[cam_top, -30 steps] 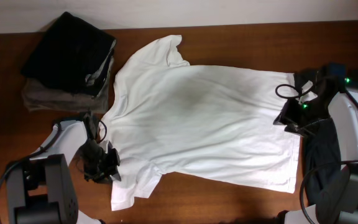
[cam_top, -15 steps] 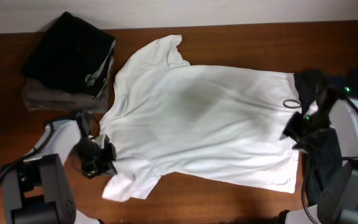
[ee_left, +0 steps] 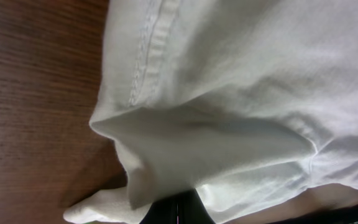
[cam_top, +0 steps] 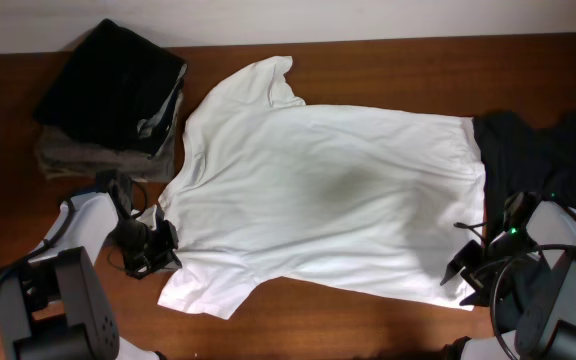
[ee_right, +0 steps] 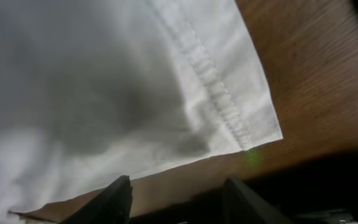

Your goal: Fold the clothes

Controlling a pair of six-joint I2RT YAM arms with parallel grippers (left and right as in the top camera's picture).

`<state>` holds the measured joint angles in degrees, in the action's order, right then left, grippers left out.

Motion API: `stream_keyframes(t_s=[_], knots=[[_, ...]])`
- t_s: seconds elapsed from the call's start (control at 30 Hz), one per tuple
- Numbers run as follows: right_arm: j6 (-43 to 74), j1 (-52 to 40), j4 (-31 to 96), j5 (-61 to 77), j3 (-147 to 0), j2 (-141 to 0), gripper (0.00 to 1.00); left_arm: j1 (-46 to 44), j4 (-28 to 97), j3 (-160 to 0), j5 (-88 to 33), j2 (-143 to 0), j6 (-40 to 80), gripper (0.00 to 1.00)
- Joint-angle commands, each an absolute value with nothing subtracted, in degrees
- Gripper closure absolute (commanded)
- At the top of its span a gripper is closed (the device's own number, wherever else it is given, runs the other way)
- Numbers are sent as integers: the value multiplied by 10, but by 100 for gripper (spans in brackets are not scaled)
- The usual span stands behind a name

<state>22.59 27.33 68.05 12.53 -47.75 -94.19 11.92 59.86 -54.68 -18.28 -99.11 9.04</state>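
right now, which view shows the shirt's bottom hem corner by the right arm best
The right wrist view: the hem corner is close up, its stitching sharp, lying on the table. Overhead shows it tiny at the edge of the white shirt. The left wrist view shows another part, not this corner.

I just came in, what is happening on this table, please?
Two robot arms are working on a white T-shirt spread flat on the table. The left tool seems to pinch the cloth at the near sleeve. The right tool is open at the bottom hem corner, not gripping yet. No fold is made. A pile of dark clothes lies on the left side.
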Motion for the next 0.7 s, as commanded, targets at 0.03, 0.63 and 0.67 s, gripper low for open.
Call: stream_keyframes(t_s=[0.03,0.63,0.67], knots=[[245,270,632,133,-428,-933,57,121,595,-555,-193,-986,93,100],[188,246,644,120,-453,-909,37,121,604,-555,-193,-986,81,100],[201,240,636,120,-444,-910,36,121,604,-555,-193,-986,80,100]])
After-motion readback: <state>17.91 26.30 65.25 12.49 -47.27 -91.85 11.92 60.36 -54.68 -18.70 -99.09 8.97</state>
